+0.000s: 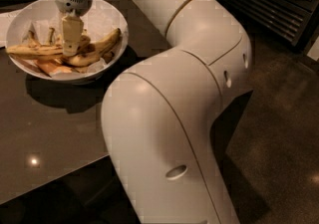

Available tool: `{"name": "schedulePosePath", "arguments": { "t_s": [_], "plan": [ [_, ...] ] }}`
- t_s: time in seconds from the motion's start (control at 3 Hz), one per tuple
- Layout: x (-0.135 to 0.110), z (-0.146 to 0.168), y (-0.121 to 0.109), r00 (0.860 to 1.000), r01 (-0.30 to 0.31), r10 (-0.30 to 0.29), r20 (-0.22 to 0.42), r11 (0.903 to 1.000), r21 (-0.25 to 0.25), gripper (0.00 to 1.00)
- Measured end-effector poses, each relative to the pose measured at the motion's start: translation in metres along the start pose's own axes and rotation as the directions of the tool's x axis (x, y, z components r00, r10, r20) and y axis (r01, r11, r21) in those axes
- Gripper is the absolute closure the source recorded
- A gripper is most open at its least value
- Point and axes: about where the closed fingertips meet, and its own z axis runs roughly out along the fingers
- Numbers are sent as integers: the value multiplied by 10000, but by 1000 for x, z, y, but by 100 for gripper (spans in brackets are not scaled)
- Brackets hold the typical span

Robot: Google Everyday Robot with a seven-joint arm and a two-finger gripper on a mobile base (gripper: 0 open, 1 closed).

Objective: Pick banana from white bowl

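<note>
nearest the camera the arm (164, 133) bulks large, its pale elbow covering much of the view and hanging past the edge of the bench (50, 138), a dark glossy top that throws back a small spot of light. farther along the bench sits the bowl (112, 16), lined with crumpled paper (42, 24) and holding several brown-spotted fruit. the banana (99, 49) nearest the tool curves along the right side, and a long banana (32, 50) lies across toward the left rim. the claw (71, 44) points down at a slant into the middle of the heap, its tip touching or just above the fruit; whether it is spread or pinching anything i cannot tell. the risks, as i judge them: the fruit overlap, so a closing grip may catch two at once or slip off a soft, ripe skin. a push too deep could bruise the fruit, snag the paper or tip the bowl on the slick top. beyond, the floor (279, 118) is dark and speckled, and a slatted dark cabinet (269, 9) stands at the back right.
</note>
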Motion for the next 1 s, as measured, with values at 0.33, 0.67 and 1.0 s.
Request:
{"name": "schedulePosePath", "arguments": {
  "t_s": [0.33,0.67,1.0],
  "plan": [
    [-3,2,-8,9998,188,-188,-21,9998,19,44],
    [-5,6,-16,9995,304,-304,11,9995,26,44],
    [-3,14,-17,9997,172,-170,164,9998,-125,43]
  ]
}}
